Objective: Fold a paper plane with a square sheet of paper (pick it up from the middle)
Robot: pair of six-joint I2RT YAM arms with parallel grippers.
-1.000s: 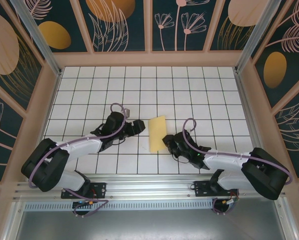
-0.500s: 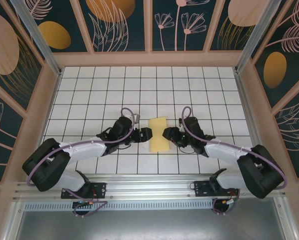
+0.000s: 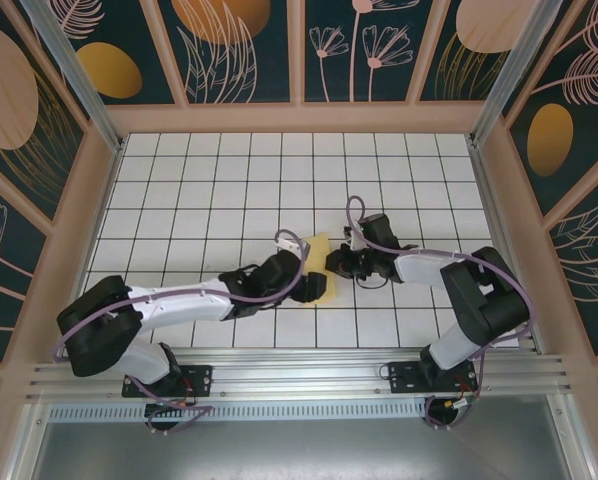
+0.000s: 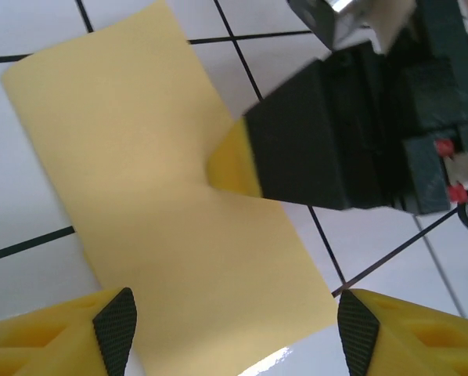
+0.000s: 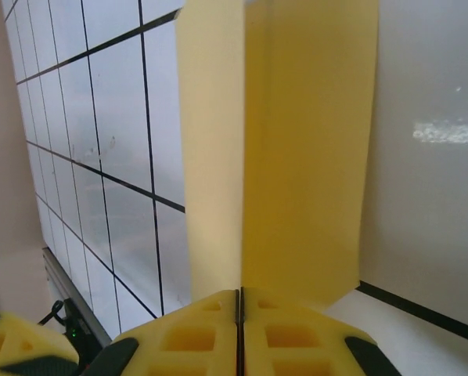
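The square sheet of paper (image 3: 317,244) lies on the white grid table as a narrow pale-yellow folded strip (image 4: 140,157). My right gripper (image 3: 336,265) is shut on the strip's right long edge, about halfway along. In the right wrist view the closed yellow fingers (image 5: 210,329) meet at the paper (image 5: 304,141), which rises from them in two flaps around a crease. My left gripper (image 4: 235,333) hangs open over the strip's near end, one pad on each side, and it shows from above (image 3: 312,284). There is no finished paper plane in view.
Peach-coloured frame walls with patterned panels enclose the table (image 3: 179,190) on three sides. A metal rail (image 3: 299,372) runs along the near edge by the arm bases. The two arms come close together over the table's middle.
Both arms have moved in to the paper. The right gripper slid up to the strip's right edge and shut on it. The left gripper came over the near end.
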